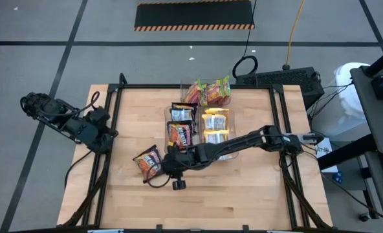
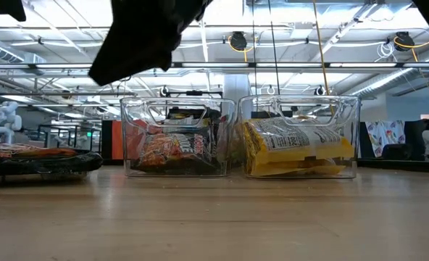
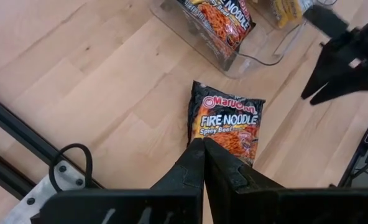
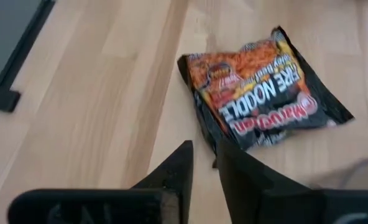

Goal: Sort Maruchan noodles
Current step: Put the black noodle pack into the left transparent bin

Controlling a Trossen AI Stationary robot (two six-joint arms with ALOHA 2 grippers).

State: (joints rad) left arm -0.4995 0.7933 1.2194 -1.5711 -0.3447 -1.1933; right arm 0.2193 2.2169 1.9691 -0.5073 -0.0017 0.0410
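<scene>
A dark Maruchan Fire Noodle packet (image 1: 148,162) lies flat on the wooden table, left of the bins; it also shows in the right wrist view (image 4: 265,93), the left wrist view (image 3: 227,121) and the low view (image 2: 26,153). My right gripper (image 1: 162,165) hovers open just right of that packet, well above the table (image 4: 204,152). My left gripper (image 1: 109,134) waits shut at the table's left edge (image 3: 202,146). More dark packets (image 1: 181,126), yellow packets (image 1: 215,127) and pink-green packets (image 1: 209,92) sit in clear bins.
Clear bins stand mid-table: one with dark packets (image 2: 178,138), one with yellow packets (image 2: 299,138), a third farther back (image 1: 207,84). Bare wood lies along the near side (image 1: 230,194). A black frame rail runs along the left edge (image 3: 22,137).
</scene>
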